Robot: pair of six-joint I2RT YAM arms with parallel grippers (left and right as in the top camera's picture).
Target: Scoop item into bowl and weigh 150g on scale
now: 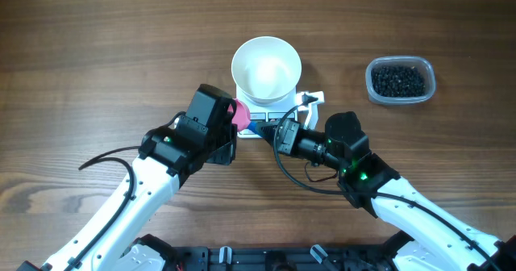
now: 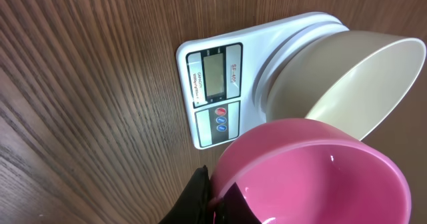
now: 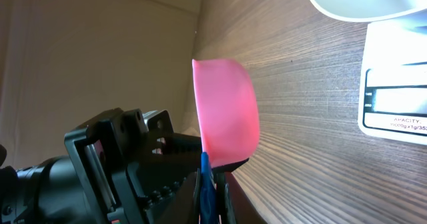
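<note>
- In front of the scale (image 1: 311,100), both grippers meet on one pink scoop (image 1: 240,114), probably to pass it over or re-seat it.
- left gripper (image 1: 235,119): clamped tight on the scoop's rim. The scoop is empty and mouth-up in the left wrist view.
- right gripper (image 1: 270,131): jaws narrow on either side of the blue handle (image 3: 207,184). Can't tell if it's actually pinching.
- bowl (image 1: 266,68): white, empty, sitting on the scale platform so that added weight registers.
- Scale display faces the arms; no digits readable.
- beads (image 1: 399,80): all in the clear tub (image 1: 369,79) on the table (image 1: 97,53), to the right, well apart from the bowl and the scoop. Nothing scooped yet.
- Judgement: task is at the start. The scoop needs a firm handle grip before reaching for the tub.
- Risk: two grips on one scoop could twist it or bump the scale.
</note>
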